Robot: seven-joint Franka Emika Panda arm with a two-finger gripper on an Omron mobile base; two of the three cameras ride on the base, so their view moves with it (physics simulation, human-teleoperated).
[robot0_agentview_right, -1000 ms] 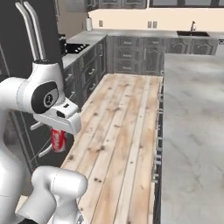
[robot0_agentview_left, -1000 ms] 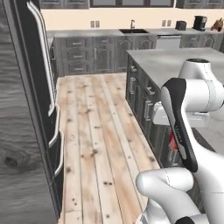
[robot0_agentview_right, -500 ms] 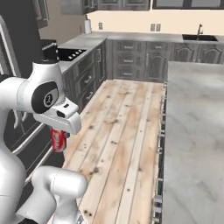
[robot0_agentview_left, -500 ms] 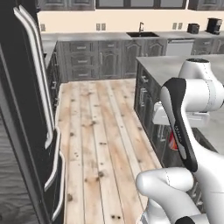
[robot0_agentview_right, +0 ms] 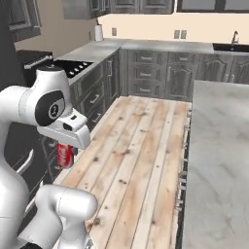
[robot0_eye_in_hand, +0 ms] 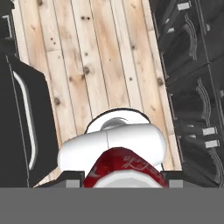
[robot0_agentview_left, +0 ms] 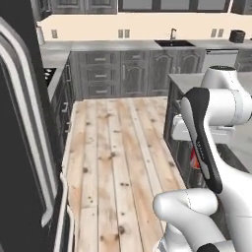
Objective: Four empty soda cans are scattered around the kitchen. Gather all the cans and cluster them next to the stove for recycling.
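Note:
A red soda can (robot0_agentview_right: 64, 156) with white markings hangs above the plank floor, and my gripper (robot0_agentview_right: 66, 147) is shut on it. In the hand view the same soda can (robot0_eye_in_hand: 124, 165) sits between my fingertips (robot0_eye_in_hand: 74, 178), its far end pointing at the floor. A sliver of the soda can (robot0_agentview_left: 194, 160) shows red behind my forearm in the left base view. The stove (robot0_agentview_right: 73, 68), a black cooktop with faint rings, lies on the left counter ahead of me, well beyond the gripper. Its corner (robot0_agentview_left: 48, 74) peeks out past the fridge.
A tall black fridge (robot0_agentview_left: 19, 147) stands close on the left. The grey marble island (robot0_agentview_right: 219, 146) runs along the right, with dark cabinets (robot0_eye_in_hand: 192, 78) under it. At the back wall are a sink (robot0_agentview_left: 174, 43) and a paper towel roll (robot0_agentview_right: 98, 33). Open plank floor (robot0_agentview_left: 113, 147) lies between.
The whole picture has shifted, so the base has moved: the fridge has come nearer on the left and the stove is nearer. The arm's pose and its hold on the can are unchanged.

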